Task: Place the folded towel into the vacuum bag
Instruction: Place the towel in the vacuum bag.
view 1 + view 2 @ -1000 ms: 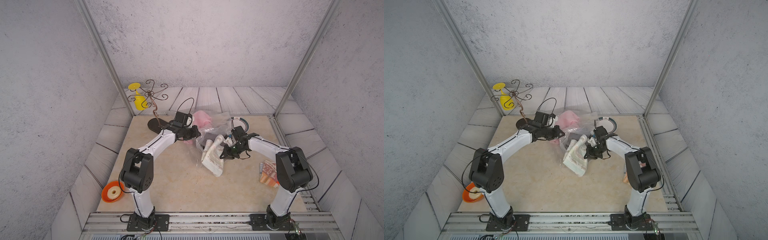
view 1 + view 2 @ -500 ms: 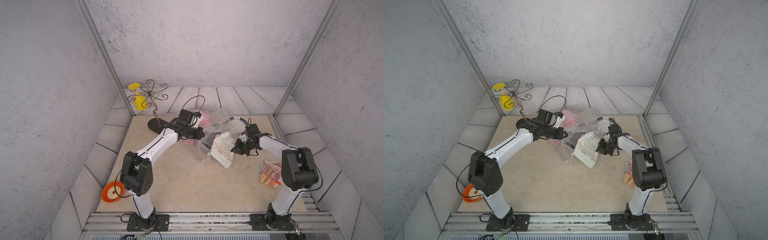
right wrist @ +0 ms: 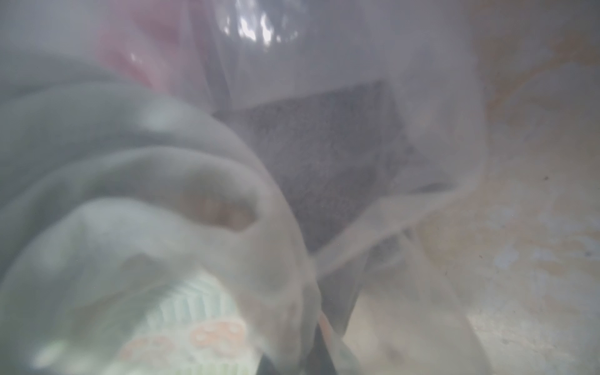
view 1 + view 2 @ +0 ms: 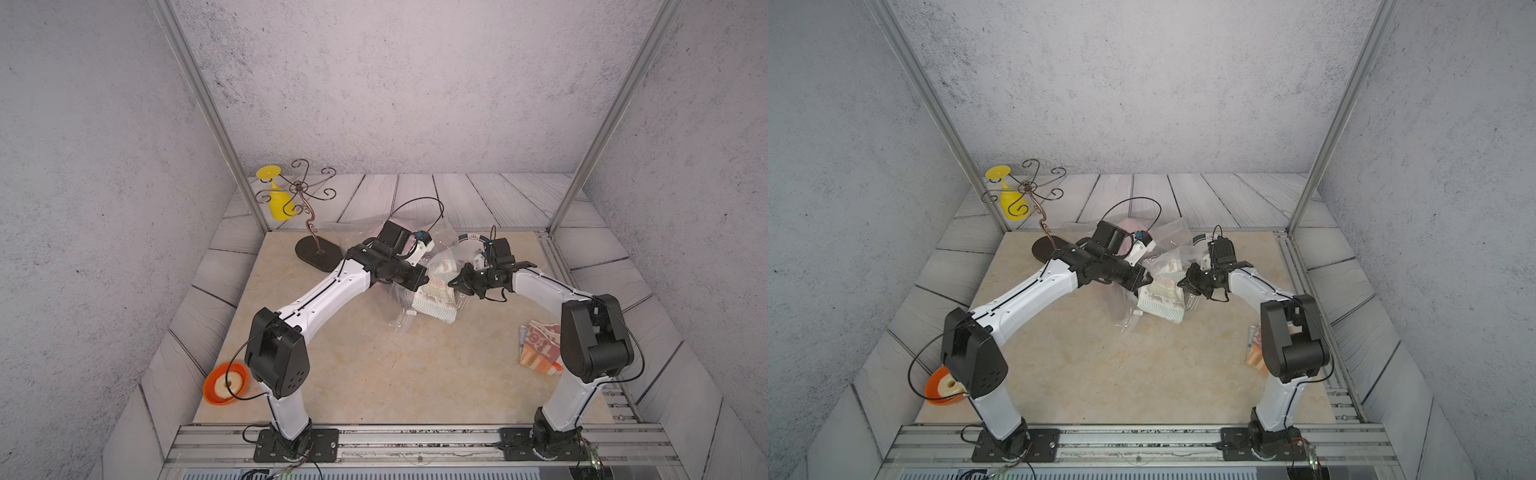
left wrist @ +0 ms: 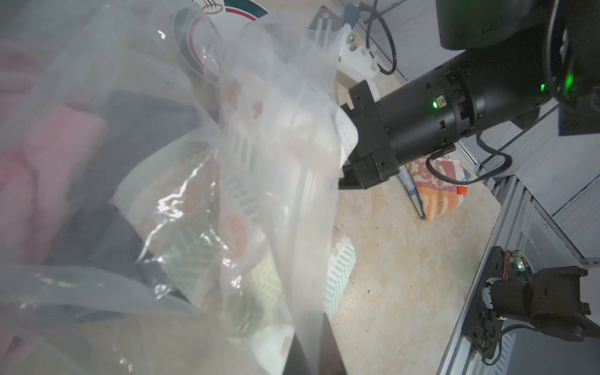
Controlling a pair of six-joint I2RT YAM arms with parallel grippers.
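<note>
Right wrist view: all blur, vacuum bag (image 3: 422,81) film over lens, towel (image 3: 181,311) print smeared. Both top views: left gripper (image 4: 420,283) tips buried in film; right gripper (image 4: 452,284) tips lost against towel. Orange bowl (image 4: 934,390) half behind left arm. Striped cloth (image 4: 1253,355) mostly behind right arm. Pink item (image 4: 1128,225) mostly behind left arm, kind unclear.

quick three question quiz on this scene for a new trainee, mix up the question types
1. True or false: the yellow plastic goblet stands upright on the beige tabletop.
2. The right claw grips: A) the white folded towel with green chevrons; B) the goblet; C) nothing.
3. Fill in: the left claw is shut on the clear crinkly plastic ____.
Key: 1 false, it hangs inverted from the dark wire rack. 2 A. 3 vacuum bag.
</note>
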